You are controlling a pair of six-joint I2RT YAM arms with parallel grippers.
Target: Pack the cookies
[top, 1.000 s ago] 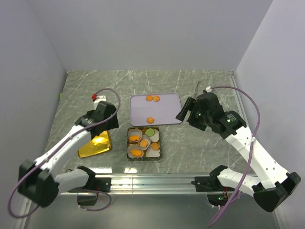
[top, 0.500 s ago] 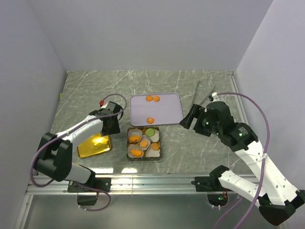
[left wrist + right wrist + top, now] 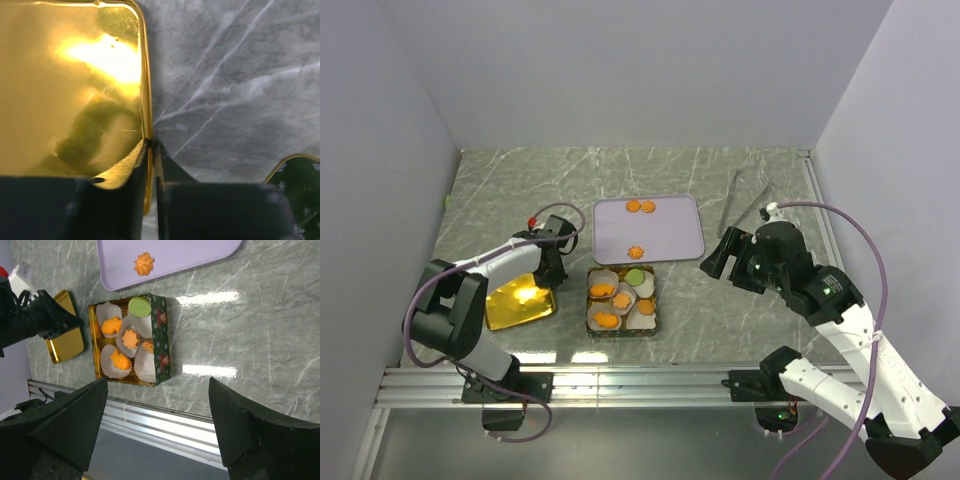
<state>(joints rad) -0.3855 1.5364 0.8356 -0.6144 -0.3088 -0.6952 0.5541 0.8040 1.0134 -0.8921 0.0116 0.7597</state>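
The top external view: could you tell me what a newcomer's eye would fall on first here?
The shining gold lid at left, its rim pinched by the left gripper. Then the green tin at centre, its white paper cups holding orange cookies and one green cookie, and the lavender tray behind it with three more orange cookies.

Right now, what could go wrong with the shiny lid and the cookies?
The left claw pinches just the thin edge of the lid, so it may slip or tilt when lifted. Three cookies sit on the tray, not in the tin; closing it now would leave them out.
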